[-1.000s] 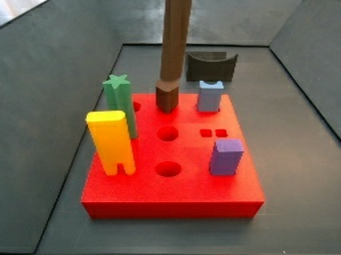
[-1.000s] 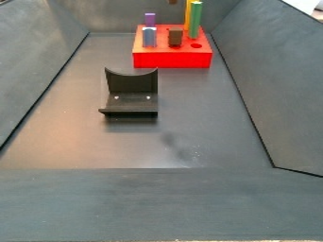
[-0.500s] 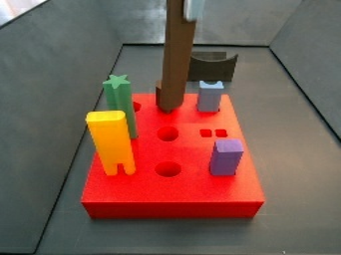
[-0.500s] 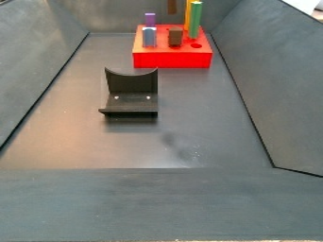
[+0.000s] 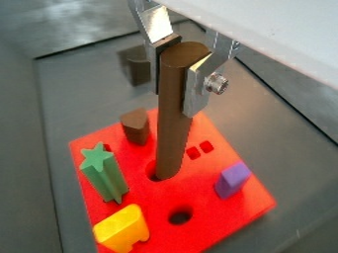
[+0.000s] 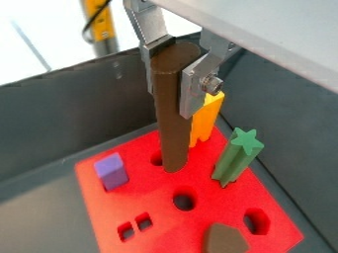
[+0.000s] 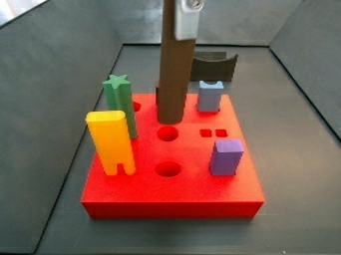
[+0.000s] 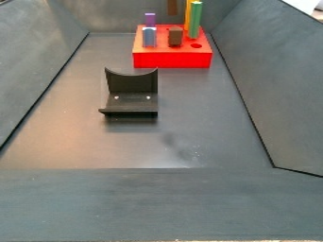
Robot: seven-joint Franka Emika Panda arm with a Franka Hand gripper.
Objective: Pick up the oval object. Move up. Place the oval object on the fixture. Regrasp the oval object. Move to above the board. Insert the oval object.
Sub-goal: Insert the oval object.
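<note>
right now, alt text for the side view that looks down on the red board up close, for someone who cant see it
The gripper, at the frame's top edge, holds a tall dark brown oval object upright, its lower end in the air above the red board. Yellow, green, purple and blue pegs stand on the board, and the dark fixture sits behind it.

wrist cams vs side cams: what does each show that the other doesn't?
Wrist only: the pincer seen close, both silver fingers clamped on the brown peg near its top.
Side only: the blue-grey peg, and the whole fixture with its base plate.
Both: the red board, green star peg, yellow peg, purple peg.
</note>
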